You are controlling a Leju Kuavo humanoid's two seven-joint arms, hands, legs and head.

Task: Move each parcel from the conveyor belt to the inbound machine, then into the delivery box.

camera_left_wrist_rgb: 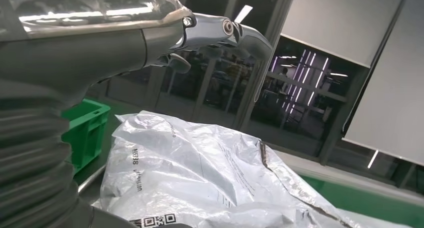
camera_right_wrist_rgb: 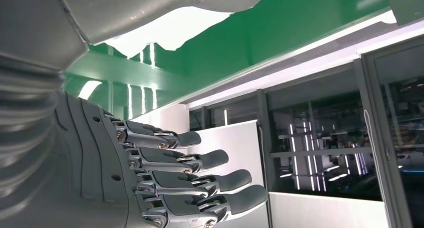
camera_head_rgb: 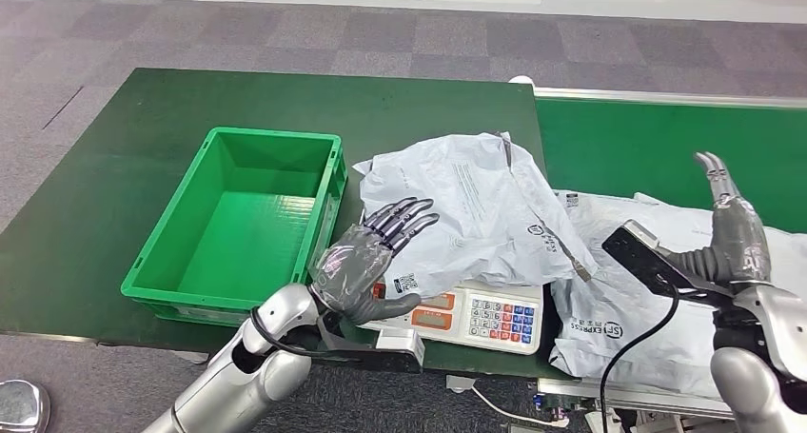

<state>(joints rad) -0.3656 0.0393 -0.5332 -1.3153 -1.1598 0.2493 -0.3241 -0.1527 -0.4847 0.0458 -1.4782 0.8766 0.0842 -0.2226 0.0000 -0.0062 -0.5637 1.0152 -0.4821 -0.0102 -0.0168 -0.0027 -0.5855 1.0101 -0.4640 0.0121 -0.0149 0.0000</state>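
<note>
A crumpled white parcel (camera_head_rgb: 466, 209) is being borne on the inbound machine (camera_head_rgb: 476, 317), a white scale with a keypad and an orange display strip, and most of the scale's platform is being covered by it. Seen from the head view, the parcel is lying near the centre of the picture. The left hand (camera_head_rgb: 371, 262) is being held at about seven o'clock from the parcel, over its near-left corner, with the palm turned down and the fingers (camera_head_rgb: 404, 216) being kept straight and slightly spread; nothing is being gripped, and whether the fingertips are touching the plastic cannot be told. In the left wrist view the parcel (camera_left_wrist_rgb: 210, 178) is being shown just beneath that hand (camera_left_wrist_rgb: 150, 37), with a printed code at its near edge.

The green delivery box (camera_head_rgb: 249, 226) is being seen at nine o'clock from the parcel, just beside the scale, on a dark green table (camera_head_rgb: 114, 167).

A second white parcel (camera_head_rgb: 633, 290), printed with courier lettering, is lying at four o'clock from the first, at the end of the green conveyor belt (camera_head_rgb: 666, 143), which is stretching away at two o'clock. The right hand (camera_head_rgb: 733, 228) is being raised above this second parcel at three o'clock, its fingers being held extended and close together, with nothing being held. In the right wrist view the fingers (camera_right_wrist_rgb: 200, 160) are being shown straight and side by side.
</note>
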